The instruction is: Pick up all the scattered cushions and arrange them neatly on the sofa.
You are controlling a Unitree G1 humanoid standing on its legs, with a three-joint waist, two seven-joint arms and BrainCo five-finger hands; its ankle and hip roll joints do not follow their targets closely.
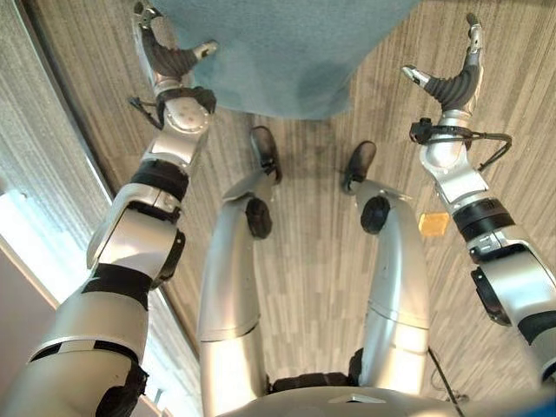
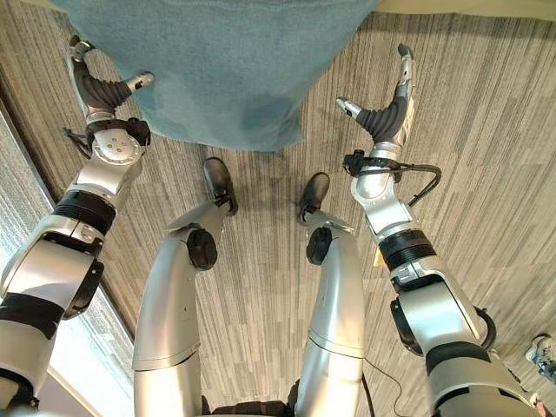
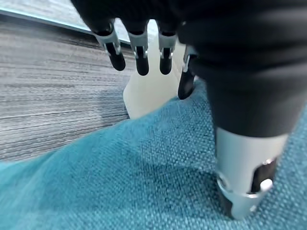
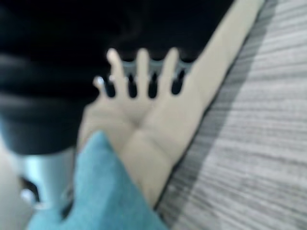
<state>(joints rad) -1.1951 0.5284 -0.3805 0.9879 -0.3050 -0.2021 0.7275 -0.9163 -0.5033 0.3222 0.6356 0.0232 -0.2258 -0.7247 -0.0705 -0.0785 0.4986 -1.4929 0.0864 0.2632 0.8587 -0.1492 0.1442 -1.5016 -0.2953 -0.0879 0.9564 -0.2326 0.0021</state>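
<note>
A large teal cushion (image 1: pixel 287 52) lies on a raised cream surface, jutting out over the striped floor, between my two hands. My left hand (image 1: pixel 169 48) is at the cushion's left edge, fingers straight, with its thumb resting on the teal cloth (image 3: pixel 144 182). My right hand (image 1: pixel 456 82) is open off the cushion's right side, with a strip of floor between them in the eye views. Its wrist view shows a teal corner (image 4: pixel 105 191) close by the thumb. A cream-coloured shape (image 4: pixel 158 129) lies past the fingers of both hands.
A small tan square (image 1: pixel 433 223) lies on the floor by my right forearm. A pale strip of wall or glass (image 1: pixel 35 234) runs along the left. A person's shoe (image 2: pixel 543 352) shows at the far right edge.
</note>
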